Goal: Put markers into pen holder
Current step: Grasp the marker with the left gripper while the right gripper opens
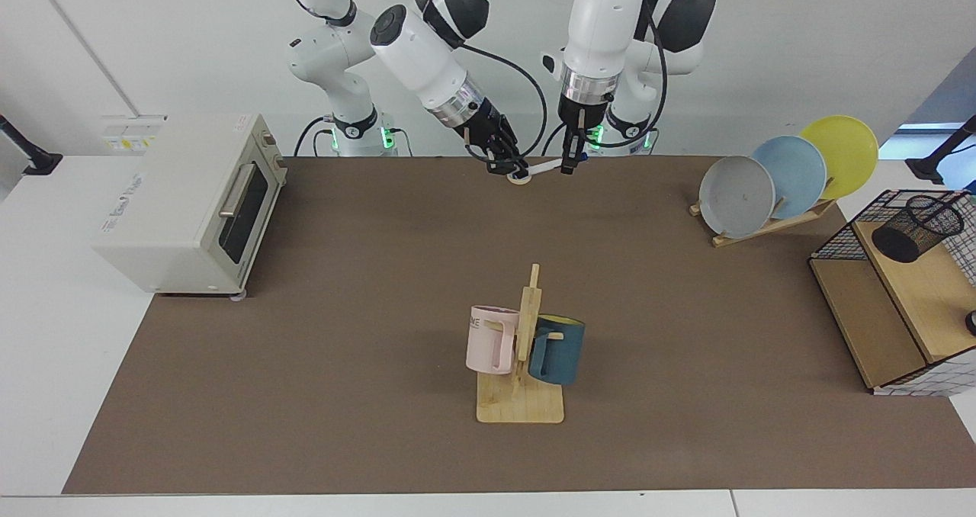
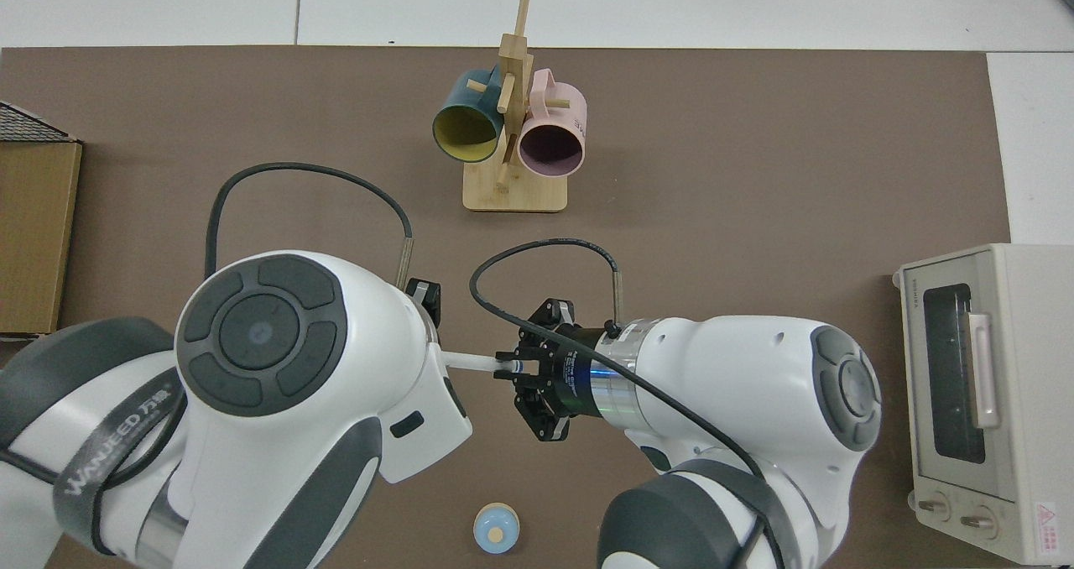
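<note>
The marker (image 1: 543, 166), slim and white-barrelled, hangs level above the table's far edge between the two arms. My right gripper (image 1: 509, 166) is shut on one end of it, and in the top view the right gripper (image 2: 508, 368) shows holding the marker (image 2: 474, 361). My left gripper (image 1: 568, 163) is at the marker's other end and covers the cap there. From above, the left arm's own body hides this gripper. The pen holder (image 1: 917, 228), a small black mesh cup, stands upright on the wooden shelf at the far right.
A toaster oven (image 1: 191, 200) stands at the view's left. A wooden mug rack (image 1: 522, 395) with a pink and a blue mug is at the centre front. A plate rack (image 1: 785, 174) and a wire-grid basket (image 1: 835, 239) are at the right. A small round blue object (image 2: 495, 529) lies under the arms.
</note>
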`<act>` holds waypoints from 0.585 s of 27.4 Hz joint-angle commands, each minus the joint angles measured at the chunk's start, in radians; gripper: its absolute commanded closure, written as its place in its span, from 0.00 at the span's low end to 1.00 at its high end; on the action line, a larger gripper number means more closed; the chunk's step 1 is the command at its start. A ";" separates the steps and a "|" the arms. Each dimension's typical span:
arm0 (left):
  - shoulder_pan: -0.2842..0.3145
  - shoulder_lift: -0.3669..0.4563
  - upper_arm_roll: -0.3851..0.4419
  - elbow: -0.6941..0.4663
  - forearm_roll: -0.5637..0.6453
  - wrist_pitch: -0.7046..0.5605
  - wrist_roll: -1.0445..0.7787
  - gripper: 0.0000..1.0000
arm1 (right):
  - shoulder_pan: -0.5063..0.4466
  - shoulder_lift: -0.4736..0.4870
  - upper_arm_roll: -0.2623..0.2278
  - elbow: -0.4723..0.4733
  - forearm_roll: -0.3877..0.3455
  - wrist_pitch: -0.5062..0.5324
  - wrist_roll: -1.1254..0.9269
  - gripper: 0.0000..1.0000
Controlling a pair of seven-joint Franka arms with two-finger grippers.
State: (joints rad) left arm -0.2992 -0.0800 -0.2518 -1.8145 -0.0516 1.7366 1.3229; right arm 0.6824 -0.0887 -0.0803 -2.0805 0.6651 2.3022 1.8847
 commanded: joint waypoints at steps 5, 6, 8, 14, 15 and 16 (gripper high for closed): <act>0.009 -0.024 0.023 -0.028 0.004 -0.020 0.004 1.00 | -0.015 -0.006 -0.009 -0.001 -0.106 -0.035 -0.012 0.00; 0.015 -0.023 0.026 -0.028 0.006 -0.023 0.005 1.00 | -0.024 -0.008 -0.012 0.000 -0.140 -0.047 -0.021 0.00; 0.022 -0.023 0.048 -0.028 0.021 -0.035 0.007 1.00 | -0.041 -0.017 -0.012 0.000 -0.198 -0.072 -0.056 0.00; 0.023 -0.020 0.124 -0.028 0.053 -0.071 0.036 1.00 | -0.136 -0.052 -0.015 0.002 -0.347 -0.194 -0.278 0.00; 0.023 -0.020 0.137 -0.028 0.062 -0.081 0.048 1.00 | -0.164 -0.057 -0.015 0.003 -0.369 -0.217 -0.335 0.00; 0.023 -0.020 0.149 -0.028 0.078 -0.094 0.059 1.00 | -0.188 -0.060 -0.015 0.003 -0.389 -0.236 -0.395 0.00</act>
State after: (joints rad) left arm -0.2876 -0.0798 -0.1471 -1.8204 -0.0151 1.6813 1.3351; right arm 0.5982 -0.1102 -0.0988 -2.0764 0.3654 2.1690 1.7045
